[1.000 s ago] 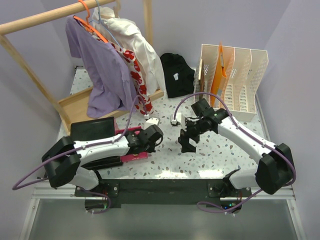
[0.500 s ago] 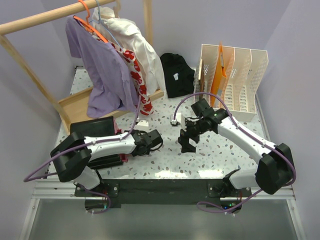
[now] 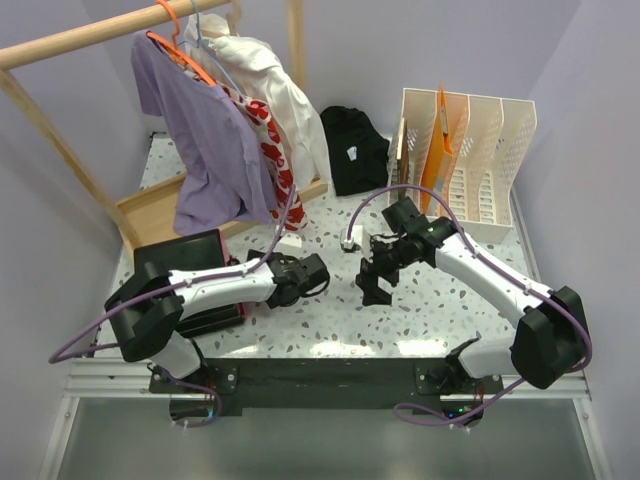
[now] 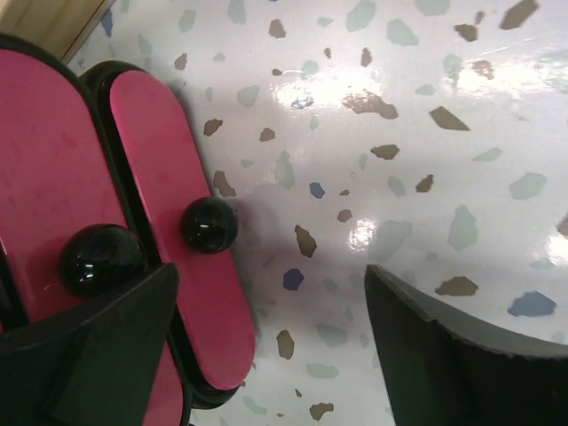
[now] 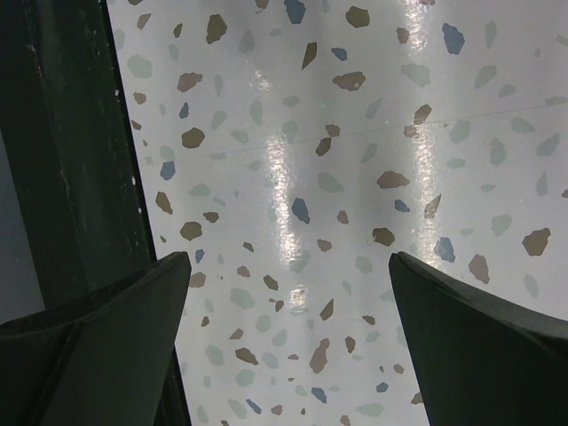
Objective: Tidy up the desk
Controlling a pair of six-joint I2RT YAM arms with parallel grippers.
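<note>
Plainly unfinished: the left pincer [image 4: 275, 342] and right pincer [image 5: 284, 337] both gape wide, empty, over the desk [image 4: 399, 133]. Pink pieces [image 4: 169, 231] lie just beside the left one's finger; beyond it black cloth [image 3: 355, 150] lies loose, unsorted.

The left hand [image 4: 277, 351] has opened, leaving the pink item [image 4: 164, 169] beside it.

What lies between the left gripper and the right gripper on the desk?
Nothing: the top view shows only bare speckled desk between the left gripper and the right gripper.
</note>
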